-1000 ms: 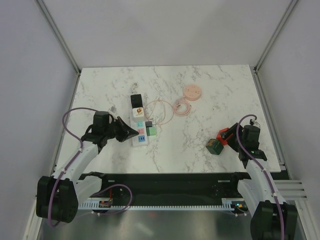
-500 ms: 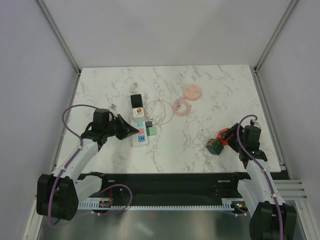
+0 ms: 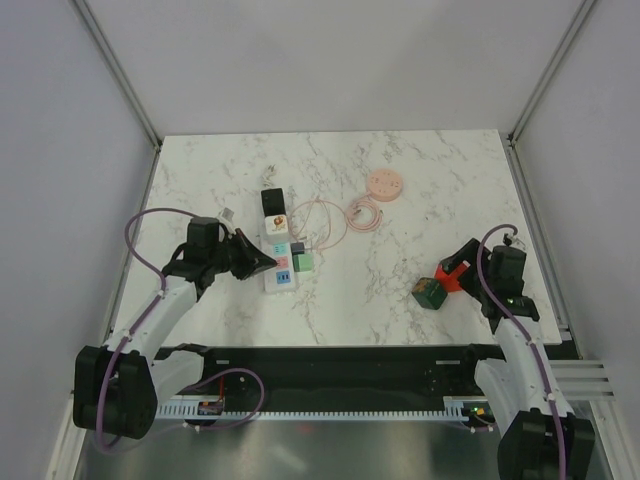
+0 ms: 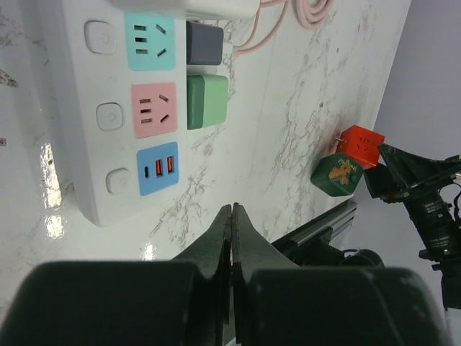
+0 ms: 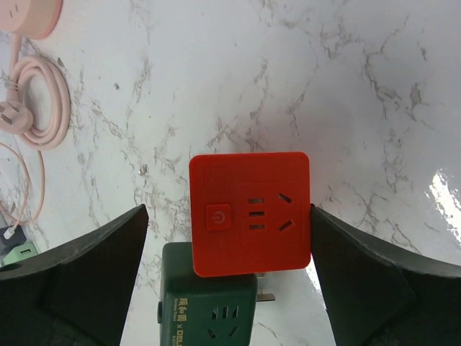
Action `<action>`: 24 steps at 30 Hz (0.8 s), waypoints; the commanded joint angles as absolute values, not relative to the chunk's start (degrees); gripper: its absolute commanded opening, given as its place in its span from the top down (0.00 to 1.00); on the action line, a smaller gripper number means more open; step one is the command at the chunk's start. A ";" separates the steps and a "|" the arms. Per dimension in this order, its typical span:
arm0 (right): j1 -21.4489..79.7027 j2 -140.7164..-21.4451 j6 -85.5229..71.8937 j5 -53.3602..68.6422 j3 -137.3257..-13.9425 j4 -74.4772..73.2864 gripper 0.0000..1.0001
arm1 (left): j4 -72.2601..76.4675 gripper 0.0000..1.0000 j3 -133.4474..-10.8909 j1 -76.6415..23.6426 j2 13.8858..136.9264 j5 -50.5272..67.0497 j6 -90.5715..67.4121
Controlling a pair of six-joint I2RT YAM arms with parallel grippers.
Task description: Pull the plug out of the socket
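Socket (image 4: 72, 155) just beside left tool (image 4: 231, 210)

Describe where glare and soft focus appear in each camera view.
Left wrist: bright glare patches on the marble table beside the socket; the shut left end effector is dark and blurred. Right wrist: glare at the right edge; the red cube is sharp. Top external: even light, faint shadows.

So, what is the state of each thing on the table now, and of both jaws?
Power strip: lying flat, three nearest outlets free.
Black plug: sitting on the strip's far end.
White plug: sitting on the strip beside it.
Red cube: touching the dark green cube, unplugged.
Pink cable: coiled.
Left jaws: shut, empty.
Right jaws: open, either side of the red cube.
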State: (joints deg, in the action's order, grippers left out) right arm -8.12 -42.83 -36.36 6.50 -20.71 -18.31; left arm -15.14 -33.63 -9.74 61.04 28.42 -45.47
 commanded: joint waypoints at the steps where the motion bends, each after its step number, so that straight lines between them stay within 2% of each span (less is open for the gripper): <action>1: -8.35 -42.36 -34.02 4.13 -25.31 -19.95 0.02 | -15.91 0.98 -36.47 -9.84 61.00 27.25 -42.98; 10: -7.74 -42.53 -31.82 -6.33 -37.60 -27.95 0.02 | -15.39 0.98 -35.77 -9.84 61.87 25.14 -44.29; 14: -2.74 -45.70 -32.43 -8.51 -43.14 -27.08 0.02 | -14.41 0.98 -35.07 -9.84 62.31 24.61 -44.82; 17: 9.02 -48.50 -35.06 -17.72 -46.39 -25.50 0.02 | -14.15 0.98 -35.07 -9.84 63.45 24.61 -45.09; 18: 15.93 -51.56 -36.20 -19.93 -47.45 -25.40 0.02 | -13.98 0.98 -35.07 -9.84 63.72 24.52 -45.26; 20: 22.12 -55.88 -37.35 -25.45 -51.39 -24.96 0.02 | -13.89 0.98 -35.07 -9.84 64.59 24.26 -45.35; 24: 38.80 -72.28 -38.85 -32.86 -60.71 -25.05 0.02 | -13.89 0.98 -34.54 -9.76 65.74 23.21 -45.79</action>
